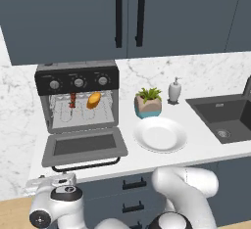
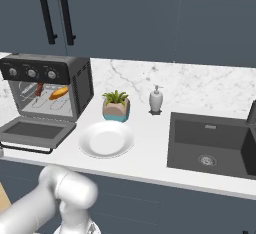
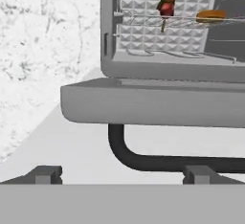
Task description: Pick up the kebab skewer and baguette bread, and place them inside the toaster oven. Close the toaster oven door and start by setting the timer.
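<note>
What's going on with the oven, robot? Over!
Gripper open, empty, low before the toaster oven door. Kebab skewer and baguette bread on the rack inside toaster oven. Door down, nothing blocking. Over.

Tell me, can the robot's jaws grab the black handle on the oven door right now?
Probably yes. The gripper is open, just below the door's black bar handle, and nothing sits between them. The toaster oven door hangs fully down.

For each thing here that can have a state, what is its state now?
toaster oven door: open, dropped flat
kebab skewer: inside the toaster oven, on the rack
baguette bread: inside, on the rack, right of the skewer
plate: empty
upper cabinet doors: shut
pincer: open, holding nothing, low before the door handle
</note>
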Tool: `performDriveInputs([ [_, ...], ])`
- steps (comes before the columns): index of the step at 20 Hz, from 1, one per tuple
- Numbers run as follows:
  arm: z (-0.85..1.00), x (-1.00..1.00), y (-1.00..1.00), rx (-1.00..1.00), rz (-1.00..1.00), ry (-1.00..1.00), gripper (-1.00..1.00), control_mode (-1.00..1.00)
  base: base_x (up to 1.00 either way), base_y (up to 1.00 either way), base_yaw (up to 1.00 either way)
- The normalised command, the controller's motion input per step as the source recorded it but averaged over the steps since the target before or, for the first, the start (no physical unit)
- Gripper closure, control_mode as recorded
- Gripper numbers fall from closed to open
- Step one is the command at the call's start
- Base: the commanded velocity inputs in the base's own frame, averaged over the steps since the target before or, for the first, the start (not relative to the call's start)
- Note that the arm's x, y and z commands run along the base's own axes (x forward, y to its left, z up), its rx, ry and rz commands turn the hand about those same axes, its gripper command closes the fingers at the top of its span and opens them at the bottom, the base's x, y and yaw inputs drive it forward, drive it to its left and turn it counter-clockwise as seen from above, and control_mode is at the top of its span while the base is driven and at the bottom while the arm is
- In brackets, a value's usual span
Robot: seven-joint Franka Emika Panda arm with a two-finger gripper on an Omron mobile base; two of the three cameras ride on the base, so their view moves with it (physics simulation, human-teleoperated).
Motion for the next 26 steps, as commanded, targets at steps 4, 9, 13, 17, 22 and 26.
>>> performDriveInputs([
  [4, -0.13, 0.3, 0.51, 0.0, -0.01, -0.11, -1.0, -1.0, 0.0, 0.0, 0.0],
  [9, 0.0, 0.44, 0.42, 0.01, 0.0, -0.12, -1.0, -1.0, 0.0, 0.0, 0.0],
  [13, -0.05, 0.41, 0.26, 0.03, 0.0, -0.04, -1.0, -1.0, 0.0, 0.0, 0.0],
  [17, -0.17, 0.3, 0.19, 0.03, 0.0, 0.0, -1.0, -1.0, 0.0, 0.0, 0.0],
  [22, 0.01, 0.23, 0.02, 0.04, 0.0, -0.01, -1.0, -1.0, 0.0, 0.0, 0.0],
  [26, 0.01, 0.34, -0.08, 0.04, 0.0, 0.0, -1.0, -1.0, 0.0, 0.0, 0.0],
])
